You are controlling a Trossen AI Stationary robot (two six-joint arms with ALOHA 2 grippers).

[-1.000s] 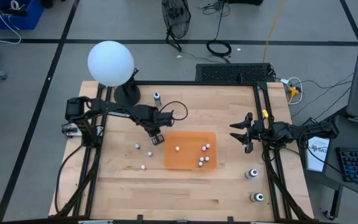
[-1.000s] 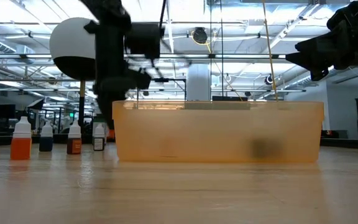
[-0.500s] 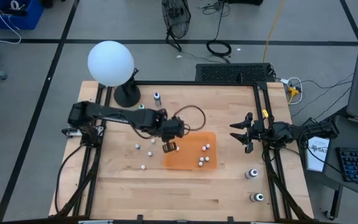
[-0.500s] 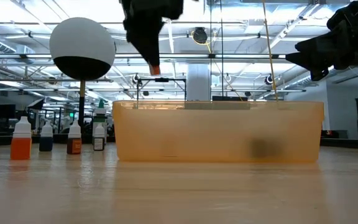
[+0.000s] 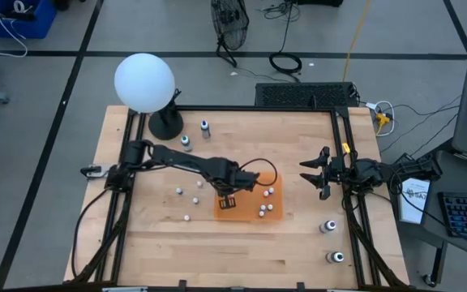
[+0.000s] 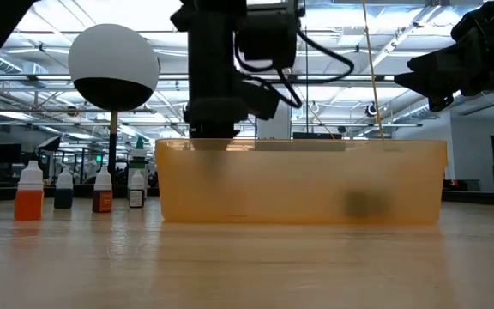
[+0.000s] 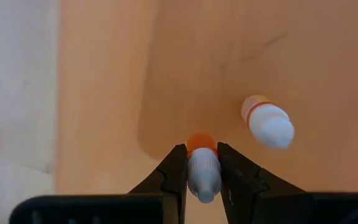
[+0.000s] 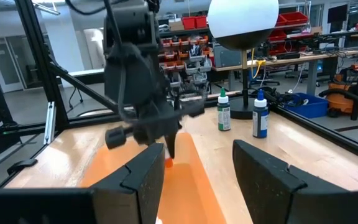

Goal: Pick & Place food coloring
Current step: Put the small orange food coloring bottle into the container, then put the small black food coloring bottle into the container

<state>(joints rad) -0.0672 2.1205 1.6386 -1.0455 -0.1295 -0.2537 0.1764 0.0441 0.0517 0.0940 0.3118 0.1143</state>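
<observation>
My left gripper is over the left part of the flat orange tray, shut on a tiny food coloring bottle with a white cap and an orange body. In the low view my left gripper dips behind the tray's near wall. Another small bottle stands on the tray floor beside it. Several more stand in the tray's right part. Four tiny bottles stand on the table left of the tray. My right gripper is open and empty near the table's right edge. My left gripper pinches the bottle's white cap between its two fingers, which come from above, pointing down. The bottle hangs upright, its orange body below the fingers. Whether it touches the tray floor, I cannot tell.
A white globe on a black base stands at the far left corner. Two larger bottles stand near it, and two more at the near right. The low view shows a row of small bottles left of the tray.
My left gripper, shut on the orange bottle, has risen from the table left of the tray, gone toward the table's right edge over the tray's left wall, and come down into the tray. The bottle has stayed upright in the fingers.
</observation>
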